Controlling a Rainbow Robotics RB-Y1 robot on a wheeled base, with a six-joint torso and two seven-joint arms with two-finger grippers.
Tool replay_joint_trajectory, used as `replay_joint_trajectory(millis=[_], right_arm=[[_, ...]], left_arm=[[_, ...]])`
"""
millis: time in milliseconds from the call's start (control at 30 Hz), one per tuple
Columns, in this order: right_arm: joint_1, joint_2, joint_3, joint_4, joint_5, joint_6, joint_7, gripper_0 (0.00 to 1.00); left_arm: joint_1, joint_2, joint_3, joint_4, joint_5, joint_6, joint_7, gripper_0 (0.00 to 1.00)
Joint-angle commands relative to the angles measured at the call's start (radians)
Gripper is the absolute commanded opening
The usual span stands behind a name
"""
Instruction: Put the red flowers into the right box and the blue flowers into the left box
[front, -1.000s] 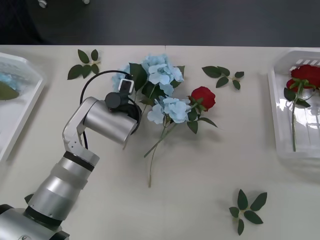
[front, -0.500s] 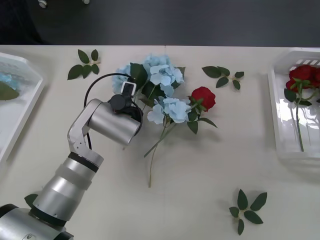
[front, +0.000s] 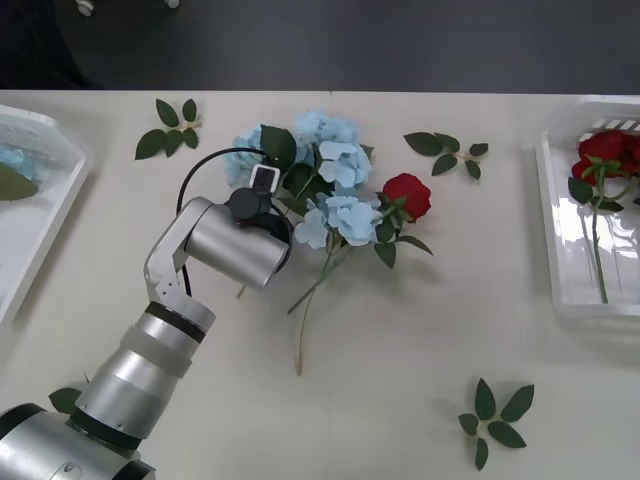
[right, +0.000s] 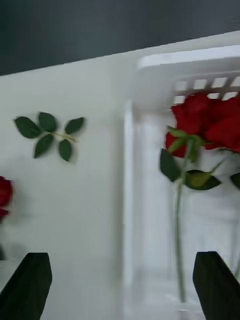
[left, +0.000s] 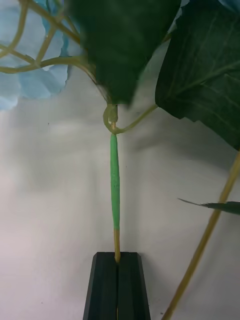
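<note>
Several blue flowers (front: 322, 150) lie bunched at the table's middle, one more head (front: 340, 218) nearest a red flower (front: 406, 193) beside them. My left arm (front: 220, 245) reaches over the bunch's left side. Its gripper (left: 117, 260) is shut on a thin green stem (left: 115, 180) that runs up to a pale blue head (left: 30, 75) and big leaves (left: 200, 85). The right gripper (right: 122, 295) hangs open above the near rim (right: 127, 200) of the right box (front: 565, 290), where red flowers (right: 210, 122) lie. The left box (front: 40, 230) holds a blue bloom (front: 12, 158).
Bloomless leaf sprigs lie at the far left (front: 167, 128), the far right of the bunch (front: 447, 150) and the near right (front: 495, 412). A single leaf (front: 65, 400) shows by my left arm's base. The table's far edge runs behind the flowers.
My left arm has shifted a little right toward the bunch, and the upper blue heads have moved with it. In the right box a rose stem has settled straighter.
</note>
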Motion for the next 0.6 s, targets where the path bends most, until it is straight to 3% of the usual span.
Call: replay_joint_trajectory(millis=[33,333,600], right_arm=[[-0.029,-0.021,0.014,-0.120,-0.073,0.018,-0.171,0.83],[-0.062,-0.021,0.159,-0.304,-0.098,0.012,-0.548,0.83],[-0.122,-0.021,0.370,-0.415,-0.009,-0.014,-0.843,0.83]], left_arm=[[-0.011,0.021,0.016,-0.033,0.057,-0.002,0.056,0.00],[0.017,0.176,0.028,-0.312,0.258,0.152,0.064,0.00],[0.202,0.271,0.168,-0.669,0.370,0.195,0.058,0.00]])
